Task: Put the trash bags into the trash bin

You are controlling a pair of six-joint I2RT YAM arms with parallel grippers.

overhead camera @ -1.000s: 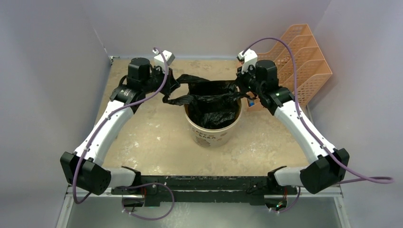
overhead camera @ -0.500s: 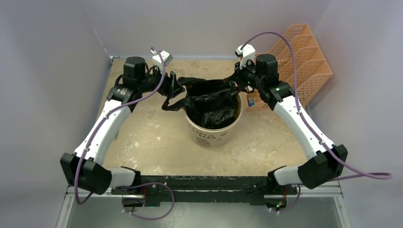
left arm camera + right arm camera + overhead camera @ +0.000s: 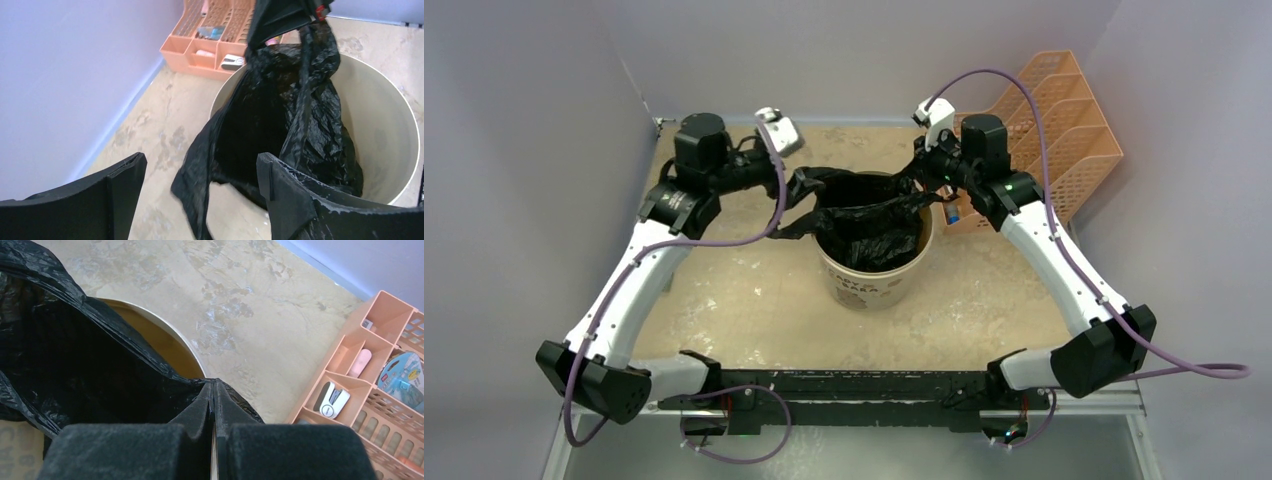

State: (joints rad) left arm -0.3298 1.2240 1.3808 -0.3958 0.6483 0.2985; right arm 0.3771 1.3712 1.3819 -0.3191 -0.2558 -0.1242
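My left gripper (image 3: 200, 162) gapes empty beside the bag (image 3: 864, 232), which sits mostly in the bin (image 3: 871, 287), one flap over the left rim. With my right gripper (image 3: 214, 395) pinching its right edge, I'd tuck that flap inward.

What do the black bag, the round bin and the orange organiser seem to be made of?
The trash bag: thin plastic film, glossy; it crinkles and shines. The trash bin: smooth cream wall with brown print, matte; probably plastic or coated card, I cannot tell which. The desk organiser: rigid orange plastic, likely moulded; mesh walls.
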